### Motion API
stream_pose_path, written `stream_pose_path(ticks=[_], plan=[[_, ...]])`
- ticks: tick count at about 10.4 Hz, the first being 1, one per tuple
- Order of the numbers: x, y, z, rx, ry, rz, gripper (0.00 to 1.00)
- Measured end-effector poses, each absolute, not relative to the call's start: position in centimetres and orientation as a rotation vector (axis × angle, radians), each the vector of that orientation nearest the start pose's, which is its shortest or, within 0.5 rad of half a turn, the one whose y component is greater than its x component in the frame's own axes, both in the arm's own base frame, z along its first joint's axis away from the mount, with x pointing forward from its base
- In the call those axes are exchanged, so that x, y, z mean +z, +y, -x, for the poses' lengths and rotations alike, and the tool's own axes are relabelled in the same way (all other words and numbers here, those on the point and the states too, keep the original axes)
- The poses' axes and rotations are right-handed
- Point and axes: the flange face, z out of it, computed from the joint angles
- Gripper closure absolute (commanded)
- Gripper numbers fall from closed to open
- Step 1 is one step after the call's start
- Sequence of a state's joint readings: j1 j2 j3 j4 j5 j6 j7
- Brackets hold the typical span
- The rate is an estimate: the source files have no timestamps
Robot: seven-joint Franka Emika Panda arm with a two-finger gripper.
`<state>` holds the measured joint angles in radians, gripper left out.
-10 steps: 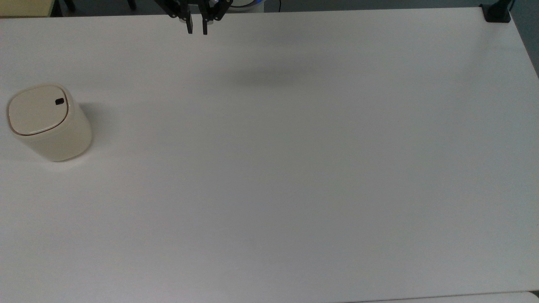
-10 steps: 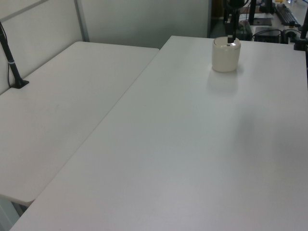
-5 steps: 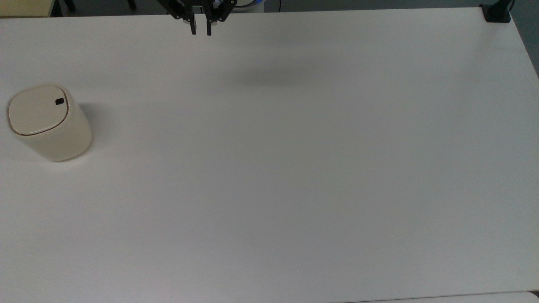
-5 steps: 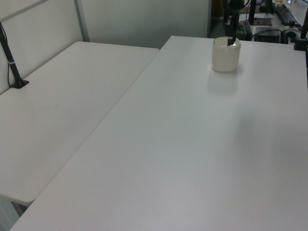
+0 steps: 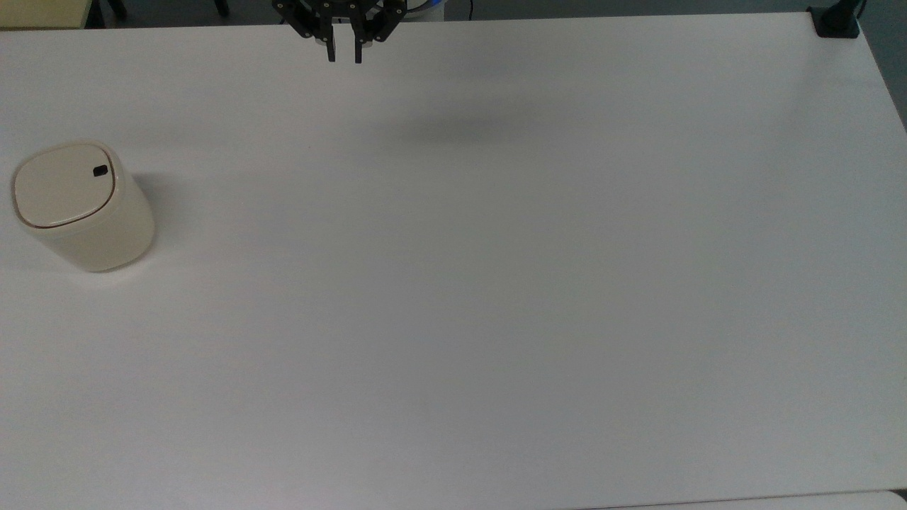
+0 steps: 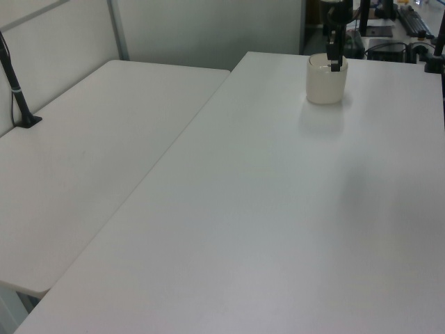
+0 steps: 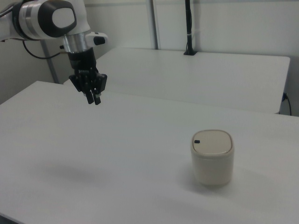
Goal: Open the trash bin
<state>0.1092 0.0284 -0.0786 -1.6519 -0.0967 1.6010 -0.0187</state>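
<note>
The trash bin (image 5: 79,207) is a small cream-beige bin that stands upright at the top view's far left, lid down, with a small black button (image 5: 100,171) on the lid. It also shows as the trash bin (image 6: 327,80) in the left view and the trash bin (image 7: 212,158) in the right view. My gripper (image 5: 344,55) hangs above the table's far edge, well to the top view's right of the bin and apart from it. Its fingers stand a narrow gap apart with nothing between them. In the right view the gripper (image 7: 94,99) points down, high over the table.
The white table (image 5: 496,283) spreads wide around the bin. A black clamp (image 5: 836,21) sits at its far right corner in the top view. A second white table (image 6: 90,153) adjoins it, with a black post (image 6: 17,90) on it.
The gripper has shifted slightly towards the top view's right along the table's far edge. The bin has not moved and its lid stays down.
</note>
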Motion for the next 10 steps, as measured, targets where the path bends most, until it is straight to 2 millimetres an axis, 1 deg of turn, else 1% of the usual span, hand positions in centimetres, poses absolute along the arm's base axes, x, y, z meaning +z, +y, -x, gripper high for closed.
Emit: stream_pose_path(ticks=[1, 10], plan=[[57.46, 0.72, -56.13, 0.124, -0.089, 3.237, 0.0], [57.65, 0.53, -56.13, 0.118, -0.083, 3.238, 0.0]])
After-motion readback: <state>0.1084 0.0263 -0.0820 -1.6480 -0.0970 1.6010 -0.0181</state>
